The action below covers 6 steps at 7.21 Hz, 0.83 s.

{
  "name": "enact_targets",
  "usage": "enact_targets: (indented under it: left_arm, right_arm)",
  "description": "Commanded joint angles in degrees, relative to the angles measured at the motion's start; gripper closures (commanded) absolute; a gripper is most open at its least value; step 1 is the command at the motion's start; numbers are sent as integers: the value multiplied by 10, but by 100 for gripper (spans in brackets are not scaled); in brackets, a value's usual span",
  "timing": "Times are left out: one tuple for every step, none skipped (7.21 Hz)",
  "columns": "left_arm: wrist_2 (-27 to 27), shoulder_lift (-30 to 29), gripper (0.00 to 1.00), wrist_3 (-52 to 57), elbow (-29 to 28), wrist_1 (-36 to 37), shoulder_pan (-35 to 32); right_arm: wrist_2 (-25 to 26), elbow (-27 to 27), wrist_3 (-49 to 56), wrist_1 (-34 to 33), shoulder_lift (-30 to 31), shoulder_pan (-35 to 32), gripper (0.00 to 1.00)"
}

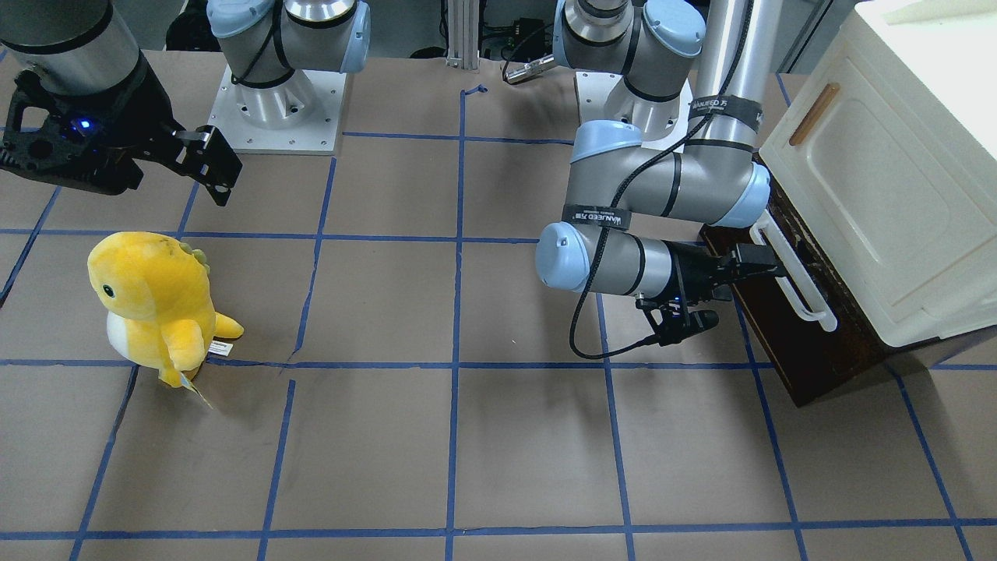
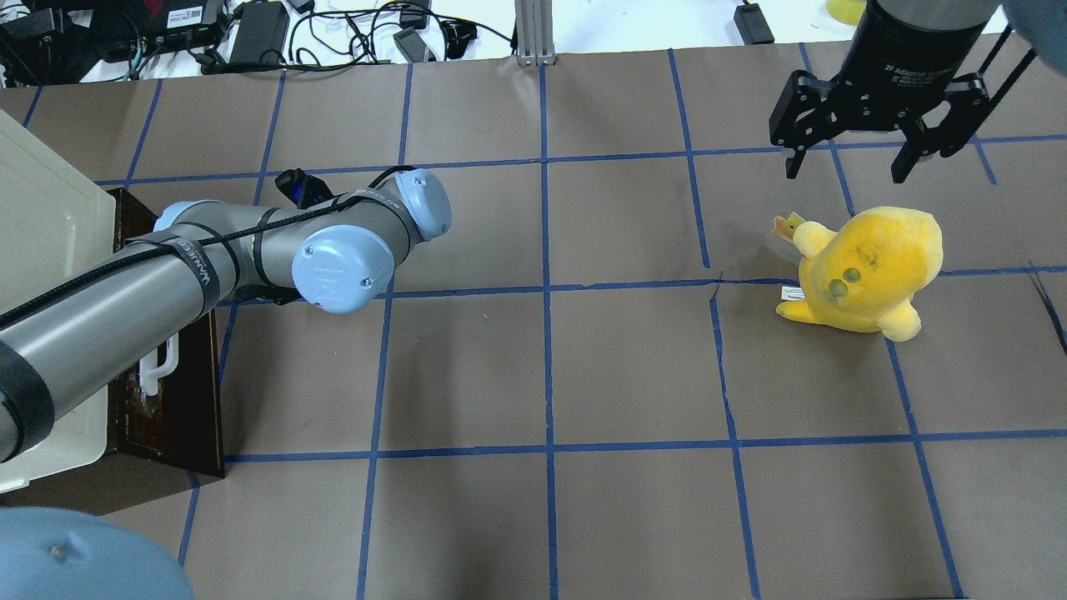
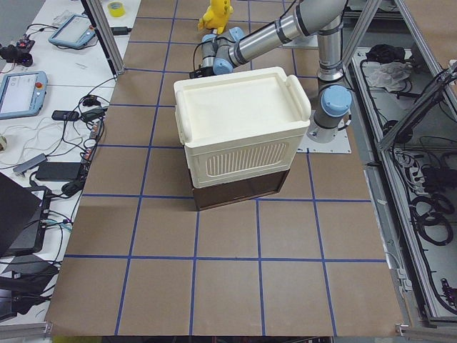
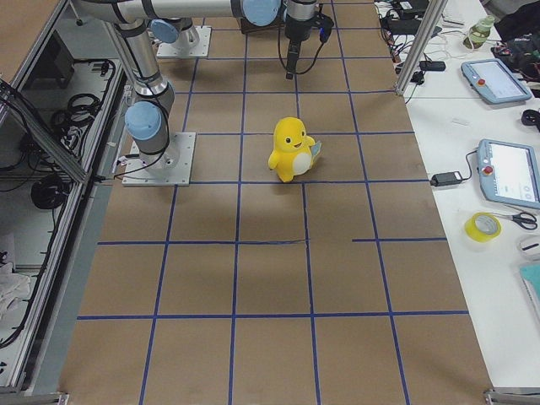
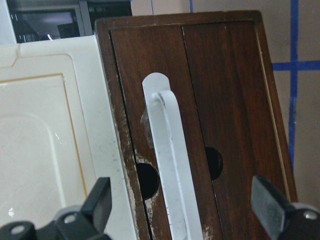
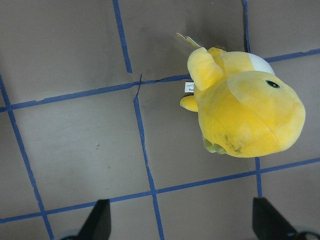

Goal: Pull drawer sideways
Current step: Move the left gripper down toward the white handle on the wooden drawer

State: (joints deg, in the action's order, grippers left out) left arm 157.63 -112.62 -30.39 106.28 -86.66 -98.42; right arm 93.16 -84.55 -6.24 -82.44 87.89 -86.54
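Note:
The drawer (image 1: 810,351) has a worn dark brown front and lies under the cream cabinet (image 1: 880,195). None of its inner walls show. Its long white bar handle (image 1: 794,276) runs along the front. My left gripper (image 1: 767,263) is near the handle's middle. In the left wrist view the open gripper (image 5: 182,195) has one finger on each side of the handle (image 5: 167,150), apart from it, in front of the brown front (image 5: 225,100). My right gripper (image 2: 844,171) is open and empty, held above the table beyond the plush toy.
A yellow plush toy (image 2: 867,267) stands on the table below the right gripper and also shows in the right wrist view (image 6: 245,115). The cabinet (image 2: 42,233) has a door panel with a small wooden handle (image 1: 814,114). Blue tape lines grid the brown table.

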Motion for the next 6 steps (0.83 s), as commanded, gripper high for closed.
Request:
enact_targets:
  left_arm:
    - [22, -12, 1, -6, 6, 2, 22]
    - [24, -19, 1, -34, 14, 1, 28]
    - [56, -22, 0, -42, 18, -5, 28]
    - [76, -23, 0, -40, 17, -5, 30]
    - [80, -24, 0, -38, 13, -5, 37]
    - [80, -28, 0, -36, 12, -5, 58]
  right_arm:
    - [0, 0, 0, 0, 0, 1, 0]
    - [0, 0, 0, 0, 0, 1, 0]
    - [0, 0, 0, 0, 0, 0, 0]
    - [0, 0, 0, 0, 0, 0, 0]
    - [0, 0, 0, 0, 0, 0, 0]
    - [0, 0, 0, 0, 0, 0, 0]
